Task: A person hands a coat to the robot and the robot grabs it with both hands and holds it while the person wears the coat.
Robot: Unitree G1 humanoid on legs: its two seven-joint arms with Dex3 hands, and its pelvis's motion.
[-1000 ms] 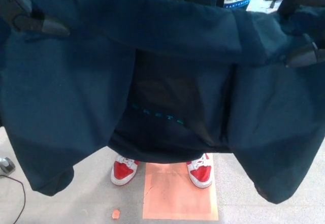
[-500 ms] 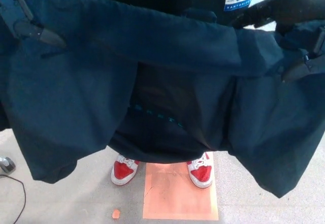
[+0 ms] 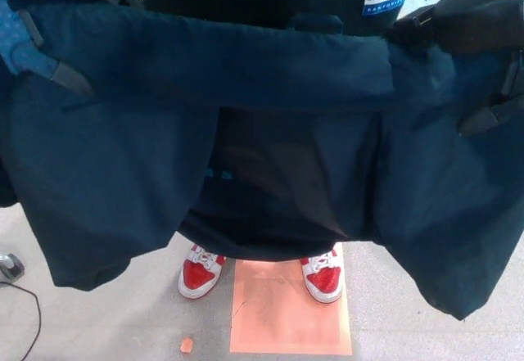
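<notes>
Coat a little lower, person's arms further into sleeves

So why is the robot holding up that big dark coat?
The robot is holding a dark navy coat spread open in front of it, its left hand and right hand each gripping a top corner. A person in red and white shoes stands close behind the coat, beside an orange floor mat. From here you can't tell whether their arms are in the sleeves.

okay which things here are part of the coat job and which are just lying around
Job: coat; left hand and right hand gripping it; person, red-and-white shoes showing.
Lying about: orange mat, small orange scrap, black cable on the floor.
</notes>
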